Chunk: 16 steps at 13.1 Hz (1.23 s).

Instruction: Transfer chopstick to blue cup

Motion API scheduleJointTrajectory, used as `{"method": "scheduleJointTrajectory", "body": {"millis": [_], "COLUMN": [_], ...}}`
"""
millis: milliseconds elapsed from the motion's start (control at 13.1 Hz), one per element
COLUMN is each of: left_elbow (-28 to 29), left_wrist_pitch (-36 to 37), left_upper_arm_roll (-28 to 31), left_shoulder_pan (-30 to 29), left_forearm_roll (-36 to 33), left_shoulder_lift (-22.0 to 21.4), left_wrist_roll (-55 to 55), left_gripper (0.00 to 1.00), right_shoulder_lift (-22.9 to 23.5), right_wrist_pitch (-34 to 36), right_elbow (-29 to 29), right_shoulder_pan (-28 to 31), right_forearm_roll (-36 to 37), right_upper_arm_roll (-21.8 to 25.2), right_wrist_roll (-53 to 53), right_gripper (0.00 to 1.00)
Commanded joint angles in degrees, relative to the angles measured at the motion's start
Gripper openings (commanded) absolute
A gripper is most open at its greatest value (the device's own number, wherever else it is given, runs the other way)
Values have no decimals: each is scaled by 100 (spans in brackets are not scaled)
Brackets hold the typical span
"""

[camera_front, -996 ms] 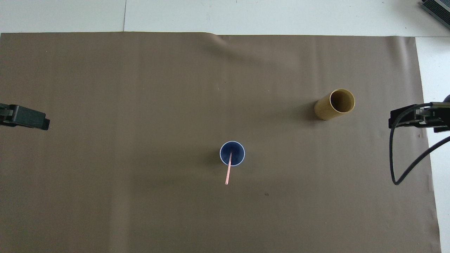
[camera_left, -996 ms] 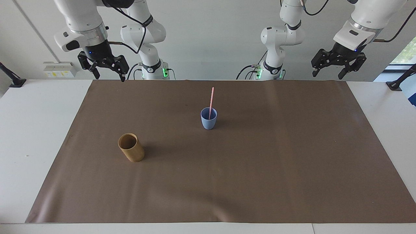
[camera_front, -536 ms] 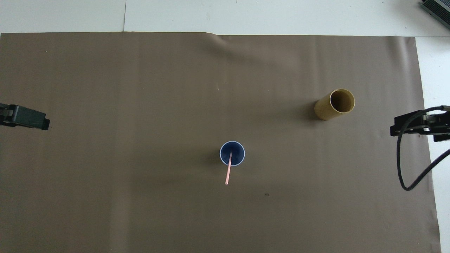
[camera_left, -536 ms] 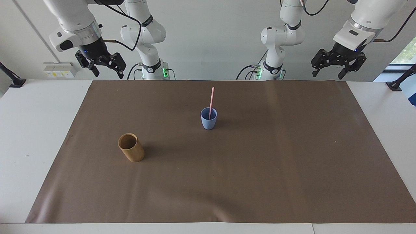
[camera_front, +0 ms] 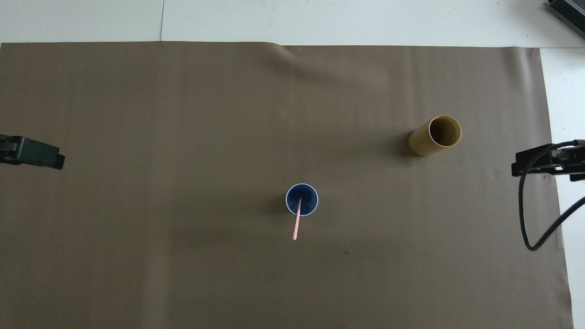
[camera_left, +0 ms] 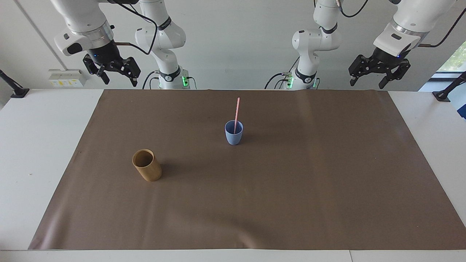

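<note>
**Chopstick stands in the blue cup, both grippers raised and empty**

Near the middle of the brown mat, somewhat closer to the mat's robot-side edge than to its opposite edge, stands the blue cup. It is upright, mouth up. The chopstick sits inside it: its lower end rests in the cup, and the pink shaft rises well above the rim, leaning slightly toward the robots. In the overhead view the chopstick runs from the cup's interior out over the rim on the side nearest the robots, while the blue cup shows as a round dark opening with a pale rim.

The brown cup stands upright on the mat, toward the right arm's end of the table and farther from the robots than the blue cup, well apart from it. Its mouth shows hollow.

The right gripper hangs in the air above the mat near the middle of its short edge at the right arm's end, fingers spread apart and holding nothing. The left gripper hangs above the mat near the middle of its short edge at the left arm's end, fingers likewise spread and empty. Neither gripper is near either cup.

The mat lies flat on the white table, with a low ripple along the edge farthest from the robots.
</note>
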<state>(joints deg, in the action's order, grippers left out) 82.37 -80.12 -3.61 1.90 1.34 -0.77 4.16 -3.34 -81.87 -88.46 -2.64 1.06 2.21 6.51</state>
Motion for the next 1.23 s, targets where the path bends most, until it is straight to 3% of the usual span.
{"method": "scheduleJointTrajectory", "body": {"millis": [0,1149], "left_elbow": [130,139], "left_wrist_pitch": [49,49], "left_upper_arm_roll": [-60,-60], "left_shoulder_pan": [-85,-85], "left_forearm_roll": [-81,-81], "left_shoulder_lift": [-134,-134], "left_wrist_roll": [23,23], "left_gripper": [100,100], "right_shoulder_lift": [-53,-88], "right_wrist_pitch": [-83,-66], "right_elbow": [-31,-5], "right_shoulder_pan": [53,115], "right_forearm_roll": [26,17], "right_upper_arm_roll": [-54,-28], "right_wrist_roll": [-168,-107], "right_gripper": [100,100]}}
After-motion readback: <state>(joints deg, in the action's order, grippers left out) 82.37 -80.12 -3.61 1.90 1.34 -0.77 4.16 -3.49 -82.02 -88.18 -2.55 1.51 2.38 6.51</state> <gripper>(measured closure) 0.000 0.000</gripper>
